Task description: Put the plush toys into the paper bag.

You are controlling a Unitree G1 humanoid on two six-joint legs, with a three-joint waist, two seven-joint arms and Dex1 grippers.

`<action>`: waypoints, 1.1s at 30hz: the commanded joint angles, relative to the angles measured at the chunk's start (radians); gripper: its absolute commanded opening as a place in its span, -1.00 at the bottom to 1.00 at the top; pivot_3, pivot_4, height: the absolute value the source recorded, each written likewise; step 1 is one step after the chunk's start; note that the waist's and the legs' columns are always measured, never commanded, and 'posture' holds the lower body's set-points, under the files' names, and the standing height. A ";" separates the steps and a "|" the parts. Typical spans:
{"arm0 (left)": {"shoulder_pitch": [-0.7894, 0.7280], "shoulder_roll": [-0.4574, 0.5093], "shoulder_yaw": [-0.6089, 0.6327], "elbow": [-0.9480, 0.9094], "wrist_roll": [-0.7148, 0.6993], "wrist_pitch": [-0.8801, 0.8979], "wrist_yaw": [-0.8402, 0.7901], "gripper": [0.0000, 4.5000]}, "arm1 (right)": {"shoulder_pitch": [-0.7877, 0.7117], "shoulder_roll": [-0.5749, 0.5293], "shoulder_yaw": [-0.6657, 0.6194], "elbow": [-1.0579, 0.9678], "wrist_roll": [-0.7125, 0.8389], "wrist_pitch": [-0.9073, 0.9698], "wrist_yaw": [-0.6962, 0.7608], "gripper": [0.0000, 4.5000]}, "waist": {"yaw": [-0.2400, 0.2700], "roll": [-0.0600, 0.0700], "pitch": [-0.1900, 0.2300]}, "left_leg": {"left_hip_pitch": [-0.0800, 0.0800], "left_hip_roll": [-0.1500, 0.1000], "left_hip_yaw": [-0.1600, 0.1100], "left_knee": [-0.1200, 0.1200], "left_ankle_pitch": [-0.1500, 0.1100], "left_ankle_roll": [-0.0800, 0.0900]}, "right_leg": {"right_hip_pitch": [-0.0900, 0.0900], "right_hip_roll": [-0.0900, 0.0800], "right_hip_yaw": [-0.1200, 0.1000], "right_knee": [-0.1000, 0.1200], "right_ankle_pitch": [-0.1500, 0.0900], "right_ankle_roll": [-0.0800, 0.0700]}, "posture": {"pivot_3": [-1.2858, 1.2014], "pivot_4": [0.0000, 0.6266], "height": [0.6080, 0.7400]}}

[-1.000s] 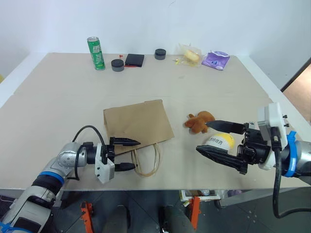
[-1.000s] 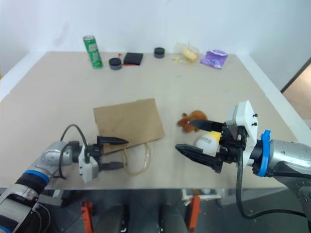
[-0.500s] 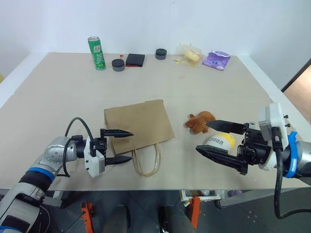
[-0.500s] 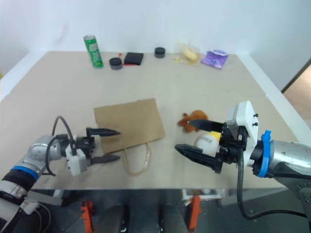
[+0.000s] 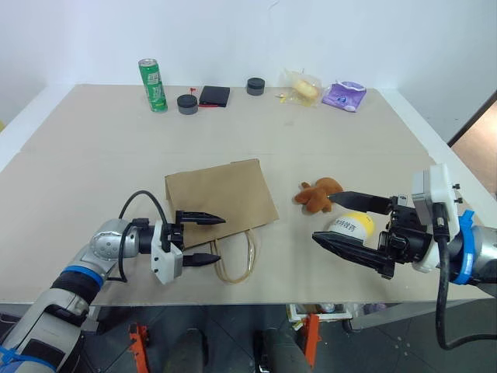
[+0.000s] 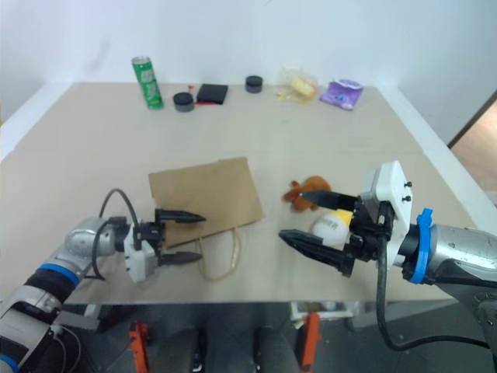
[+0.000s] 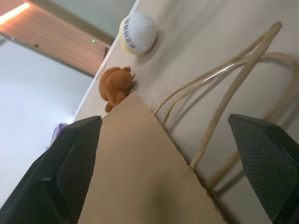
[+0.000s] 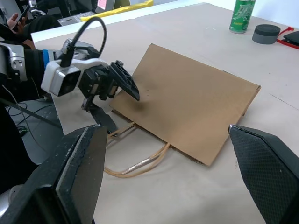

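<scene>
Two plush toys on table (image 5: 93, 140), both outside the paper bag (image 5: 221, 194). Orange-brown furry one (image 5: 317, 194) lies just right of bag; white egg-shaped one w/ yellow end (image 5: 353, 226) sits nearer the front edge, close beside it. Bag lies flat, cord handles (image 5: 235, 260) toward front edge.

L gripper (image 5: 203, 239) spread wide, nothing in it, at bag's front-left corner: upper finger over the paper, lower finger by the handles. L wrist view adds: bag edge and handle loops run between the fingers, both toys visible beyond; contact w/ paper can't be told.

R gripper (image 5: 342, 220) also spread wide, empty, fingers either side of egg toy as seen from head. R wrist view shows bag and L gripper, not the egg.

Far edge: green can (image 5: 153, 85), dark round items, black flat item, clear-wrapped yellow item (image 5: 304, 88), purple packet (image 5: 345, 95).
</scene>
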 commanded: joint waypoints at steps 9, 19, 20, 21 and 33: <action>-0.023 -0.055 -0.029 -0.008 0.058 0.020 0.017 0.39 | -0.016 -0.010 -0.033 -0.029 0.060 -0.019 -0.030 1.00 | -0.001 0.000 0.000 | 0.000 0.001 0.000 0.000 0.000 0.000 | 0.000 0.001 0.000 0.000 0.000 0.000 | 0.03 -0.52 1.00; -0.024 -0.062 0.004 -0.110 -0.068 0.185 0.011 -0.97 | 0.009 0.001 -0.024 -0.030 0.051 -0.026 -0.041 1.00 | 0.000 0.000 0.000 | 0.000 0.000 0.000 0.000 0.000 0.000 | 0.000 0.001 0.000 0.000 0.000 0.001 | 0.03 -0.52 1.00; -0.021 -0.065 0.015 -0.153 -0.115 0.235 0.008 -0.97 | 0.015 0.011 -0.015 -0.031 0.047 -0.027 -0.050 1.00 | 0.000 0.000 0.000 | 0.000 0.000 0.000 0.000 0.000 0.000 | 0.000 0.001 0.000 0.000 0.000 0.001 | 0.03 -0.52 1.00; -0.018 -0.068 0.026 -0.197 -0.156 0.285 0.009 -0.97 | 0.022 0.022 -0.004 -0.030 0.042 -0.028 -0.061 1.00 | -0.001 0.000 0.000 | 0.000 0.000 0.000 0.000 0.000 0.000 | 0.000 0.001 0.000 0.000 0.000 0.001 | 0.03 -0.52 1.00; 0.023 -0.112 0.164 -0.452 -0.272 0.590 0.019 -1.00 | -0.109 0.428 0.448 0.164 -0.365 -0.150 -0.309 -0.97 | -0.015 0.000 0.000 | 0.001 0.002 -0.002 0.000 0.000 0.000 | 0.000 0.005 0.001 0.000 0.001 -0.001 | 0.03 -0.52 1.00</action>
